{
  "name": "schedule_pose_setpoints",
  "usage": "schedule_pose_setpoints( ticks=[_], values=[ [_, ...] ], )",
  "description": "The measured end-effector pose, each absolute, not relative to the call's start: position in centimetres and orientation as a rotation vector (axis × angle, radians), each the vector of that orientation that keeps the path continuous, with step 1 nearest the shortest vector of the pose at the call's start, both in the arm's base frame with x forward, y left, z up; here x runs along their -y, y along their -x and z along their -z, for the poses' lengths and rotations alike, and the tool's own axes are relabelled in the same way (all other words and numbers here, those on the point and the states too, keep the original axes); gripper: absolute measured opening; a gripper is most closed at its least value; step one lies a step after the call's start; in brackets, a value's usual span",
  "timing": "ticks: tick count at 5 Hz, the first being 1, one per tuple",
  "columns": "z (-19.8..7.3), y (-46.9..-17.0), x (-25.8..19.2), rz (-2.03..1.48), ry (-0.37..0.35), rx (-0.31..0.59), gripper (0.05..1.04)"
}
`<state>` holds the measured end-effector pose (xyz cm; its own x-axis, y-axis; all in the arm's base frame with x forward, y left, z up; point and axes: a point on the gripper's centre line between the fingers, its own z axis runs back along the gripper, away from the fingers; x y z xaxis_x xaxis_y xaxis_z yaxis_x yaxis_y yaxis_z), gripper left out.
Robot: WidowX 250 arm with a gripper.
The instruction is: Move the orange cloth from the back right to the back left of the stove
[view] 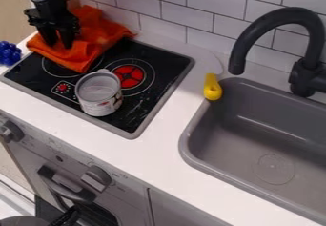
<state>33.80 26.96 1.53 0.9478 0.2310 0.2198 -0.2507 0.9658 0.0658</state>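
Observation:
At the upper left, my gripper [58,45] hangs down over a rumpled orange cloth [86,39], its two fingers apart with orange showing between them. Whether the fingertips touch the cloth, I cannot tell. The cloth lies across the back left of the black stove top [149,103] and onto the counter behind it. A silvery can [99,101], its top facing up, stands upright near the middle of the stove, in front of the red burner and to the right of the gripper.
Something blue and bumpy [9,53] lies at the left edge. A yellow-handled utensil [212,87] rests by the back left corner of the grey sink [191,141]. The black faucet [280,15] arches over the sink's back. A tiled wall [191,10] bounds the counter behind.

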Motion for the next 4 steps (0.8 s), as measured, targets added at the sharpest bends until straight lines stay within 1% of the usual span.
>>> schedule_pose_setpoints(
  ticks=[1, 2, 3, 4],
  values=[
    [-2.8, -33.5, -25.9, -0.224, -0.042, 0.256, 0.959],
    [-5.0, -33.9, -25.8, -0.251, -0.051, 0.324, 0.997],
    [-6.5, -34.0, -25.8, -0.279, -0.065, 0.355, 0.997],
    [-7.7, -33.7, -25.9, -0.284, -0.085, 0.36, 0.997]
  ],
)
